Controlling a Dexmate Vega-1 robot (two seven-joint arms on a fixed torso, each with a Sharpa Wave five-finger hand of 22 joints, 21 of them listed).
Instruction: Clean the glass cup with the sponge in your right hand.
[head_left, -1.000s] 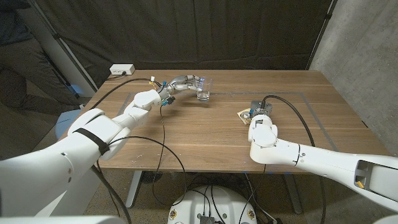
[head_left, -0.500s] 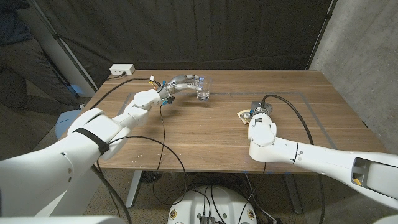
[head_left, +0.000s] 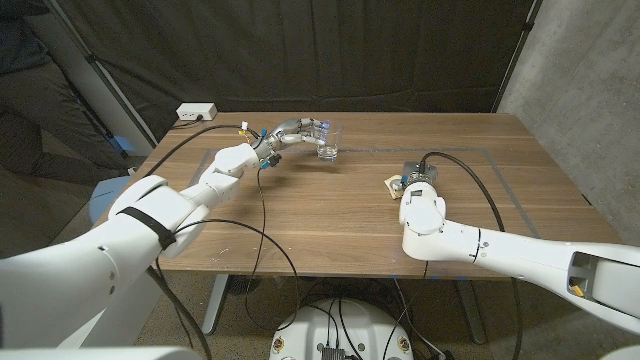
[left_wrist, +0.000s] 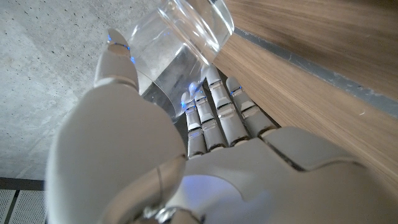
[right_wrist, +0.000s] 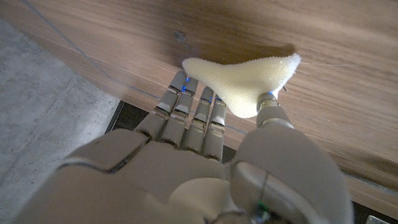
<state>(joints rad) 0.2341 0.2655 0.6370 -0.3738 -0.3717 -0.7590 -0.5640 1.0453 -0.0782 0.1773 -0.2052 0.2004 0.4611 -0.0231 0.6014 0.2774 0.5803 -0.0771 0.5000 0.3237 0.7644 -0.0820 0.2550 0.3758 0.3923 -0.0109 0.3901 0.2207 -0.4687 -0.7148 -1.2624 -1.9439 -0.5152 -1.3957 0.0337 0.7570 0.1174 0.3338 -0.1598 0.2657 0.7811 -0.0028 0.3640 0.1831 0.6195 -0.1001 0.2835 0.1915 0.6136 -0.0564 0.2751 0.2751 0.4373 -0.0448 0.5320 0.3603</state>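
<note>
Near the table's far edge, left of centre, a clear glass cup (head_left: 328, 146) stands in the grip of my left hand (head_left: 297, 132). In the left wrist view the cup (left_wrist: 181, 30) sits between the thumb and the fingers (left_wrist: 214, 115), which wrap its side. A pale yellow sponge (head_left: 391, 187) lies at mid-right of the table under my right hand (head_left: 407, 182). The right wrist view shows the sponge (right_wrist: 244, 79) pinched between the thumb and the fingers (right_wrist: 186, 102), close to the wood. Cup and sponge are well apart.
A white power strip (head_left: 196, 112) sits at the back left corner, and black cables (head_left: 262, 215) trail over the table's left half. Tape lines (head_left: 500, 175) mark the right part. A person in dark clothes (head_left: 30, 95) stands at the left edge.
My right arm has moved down slightly and its hand has closed on the sponge. The left hand and the cup have hardly moved.
</note>
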